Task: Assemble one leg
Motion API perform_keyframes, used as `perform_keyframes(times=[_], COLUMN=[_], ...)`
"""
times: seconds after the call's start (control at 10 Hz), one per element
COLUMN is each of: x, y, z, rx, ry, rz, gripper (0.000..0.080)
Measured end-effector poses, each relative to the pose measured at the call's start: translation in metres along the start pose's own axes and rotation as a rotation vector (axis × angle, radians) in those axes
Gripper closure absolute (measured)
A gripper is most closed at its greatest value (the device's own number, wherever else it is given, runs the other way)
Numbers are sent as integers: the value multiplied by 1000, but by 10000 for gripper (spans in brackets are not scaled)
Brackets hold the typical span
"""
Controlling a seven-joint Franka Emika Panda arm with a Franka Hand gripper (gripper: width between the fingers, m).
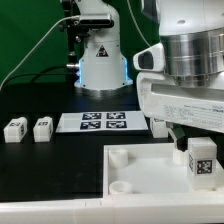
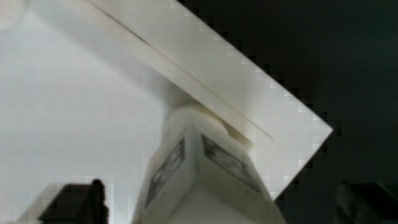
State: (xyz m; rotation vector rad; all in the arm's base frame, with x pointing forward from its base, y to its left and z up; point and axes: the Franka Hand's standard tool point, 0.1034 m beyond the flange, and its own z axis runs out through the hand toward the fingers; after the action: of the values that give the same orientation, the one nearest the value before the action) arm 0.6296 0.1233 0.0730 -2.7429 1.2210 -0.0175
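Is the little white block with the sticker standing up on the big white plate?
Yes, the leg stands upright on the plate, tag facing out, under the gripper. Whether it sits in a socket cannot be told.

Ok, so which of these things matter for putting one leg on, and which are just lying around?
In use: tagged leg at the exterior view's right, white plate.
Lying about: two legs at the exterior view's left, marker board.

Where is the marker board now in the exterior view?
The marker board lies flat on the black table, near the view's middle, in front of the robot base, with two loose legs to its left.
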Motion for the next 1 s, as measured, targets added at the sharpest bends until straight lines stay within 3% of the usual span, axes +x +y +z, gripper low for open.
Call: perform_keyframes(times=[0.3,0.5,0.6,0.7,0.8,1.0], x=[2,0,-1,-1,0,2], y=[2,-2,-3,-2,-2,1], z=[1,-2,-1,-1,-1,0], rx=[-10,-50,-50,-49,-50,-49], ry=[5,15,16,16,16,20], rz=[-320,-684,-691,-625,-628,-426], gripper=[150,150,150,271,271,498])
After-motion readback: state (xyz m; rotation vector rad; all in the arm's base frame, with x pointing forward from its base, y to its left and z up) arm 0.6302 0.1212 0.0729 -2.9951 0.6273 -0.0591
